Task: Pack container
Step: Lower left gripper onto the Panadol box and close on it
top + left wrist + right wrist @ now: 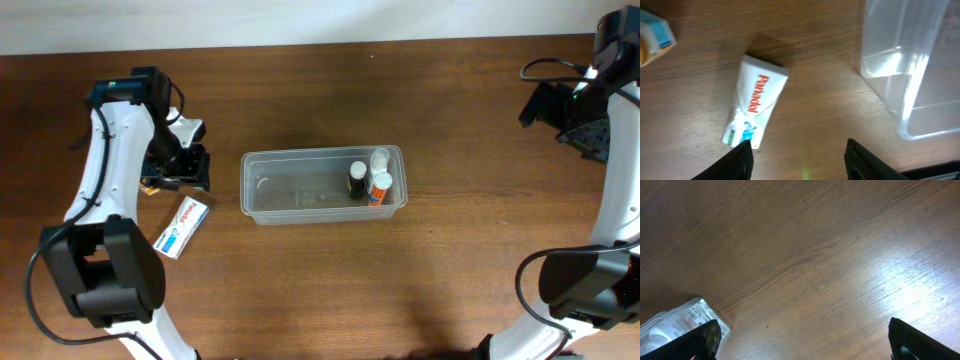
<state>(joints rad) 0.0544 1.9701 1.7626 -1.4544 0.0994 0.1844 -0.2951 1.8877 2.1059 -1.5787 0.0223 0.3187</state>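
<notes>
The clear plastic container [300, 190] sits mid-table; its corner shows in the left wrist view [910, 65] and the right wrist view [685, 320]. Inside at its right end stand three small bottles: a black one [357, 180], a white-capped one [380, 159] and an orange-and-white one [379, 188]. A white Panadol box [182, 227] lies on the table left of the container, also in the left wrist view [756, 102]. My left gripper [797, 160] is open and empty, just above the box. My right gripper [802, 340] is open and empty, at the far right.
A small blue-and-orange carton [655, 37] lies beyond the Panadol box, partly under my left arm in the overhead view [150, 185]. The table's far edge meets a pale wall [300, 20].
</notes>
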